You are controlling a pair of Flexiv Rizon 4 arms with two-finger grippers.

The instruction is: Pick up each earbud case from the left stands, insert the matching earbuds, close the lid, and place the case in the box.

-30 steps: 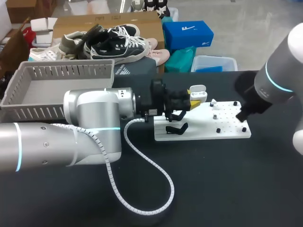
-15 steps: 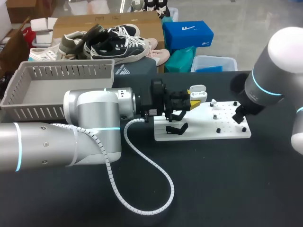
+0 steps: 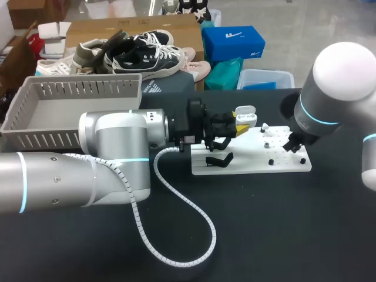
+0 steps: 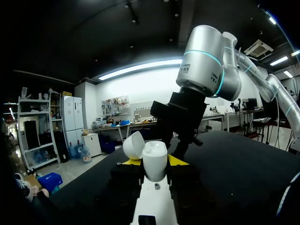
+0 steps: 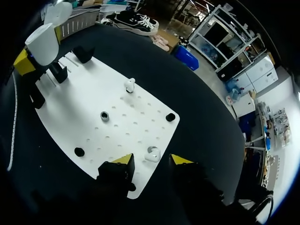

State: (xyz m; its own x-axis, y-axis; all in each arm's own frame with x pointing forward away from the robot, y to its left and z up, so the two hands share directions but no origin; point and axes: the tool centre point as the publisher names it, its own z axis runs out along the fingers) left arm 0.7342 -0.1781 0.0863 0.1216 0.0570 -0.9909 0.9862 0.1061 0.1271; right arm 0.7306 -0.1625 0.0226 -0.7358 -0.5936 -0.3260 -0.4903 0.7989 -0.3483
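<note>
A white earbud case [image 4: 154, 161] with its lid [image 4: 133, 144] tipped open stands upright between the yellow tips of my left gripper [image 4: 155, 162], which is shut on it. In the head view this case [image 3: 244, 116] hangs over the white board's [image 3: 252, 161] back edge, near the middle. My right gripper [image 5: 151, 160] hovers over the board's far right edge, open, with a white earbud [image 5: 152, 153] lying between its fingers, touching neither. A second earbud [image 5: 130, 85] stands upright farther along the board [image 5: 126, 126]. The right gripper [image 3: 292, 144] is seen low over the board.
A grey slatted basket [image 3: 76, 103] stands at the back left. An empty black stand [image 3: 218, 160] sits on the board's left part. Small black pegs [image 5: 170, 117] and a grey ring [image 5: 105, 116] dot the board. A white cable loops across the table in front [image 3: 188, 235].
My right arm has swung left and inward, bringing its gripper over the board's right end, and its fingers have narrowed a little. The left arm and the case have not moved.
</note>
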